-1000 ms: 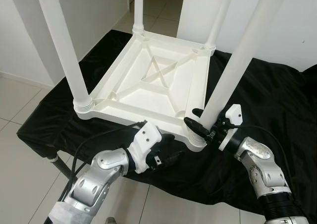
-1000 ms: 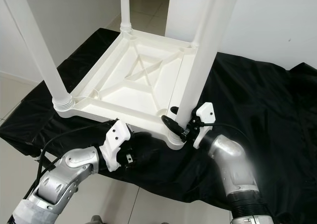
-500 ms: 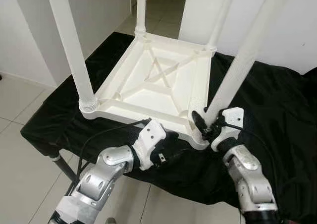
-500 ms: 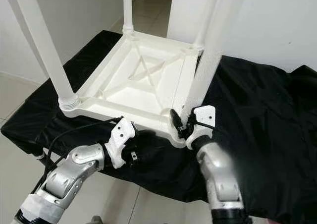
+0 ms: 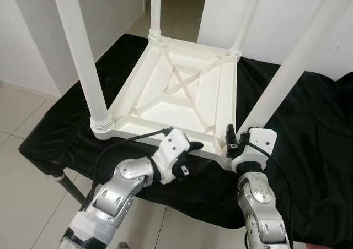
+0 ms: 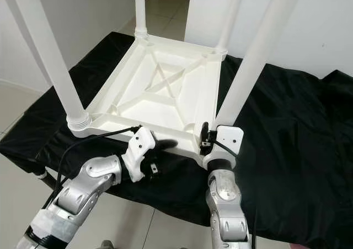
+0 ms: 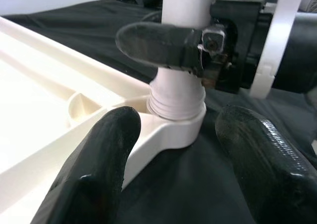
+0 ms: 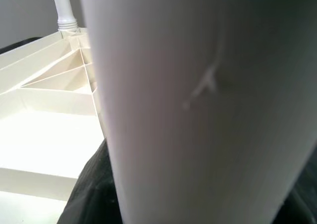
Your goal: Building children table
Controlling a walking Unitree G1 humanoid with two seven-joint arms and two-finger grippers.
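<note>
While the white plastic children's table (image 5: 182,89) lies upside down on a black cloth (image 5: 309,122) with all four legs pointing up, the right gripper (image 5: 234,143) pinches the near-right leg (image 5: 276,95) just above its threaded socket (image 7: 177,105); the left gripper (image 7: 176,154), fingers spread and holding nothing, sits at the tabletop's near edge beside that corner; a twist off the leg's axis could cross-thread the joint, or drag the unbraced table across the slack cloth.
</note>
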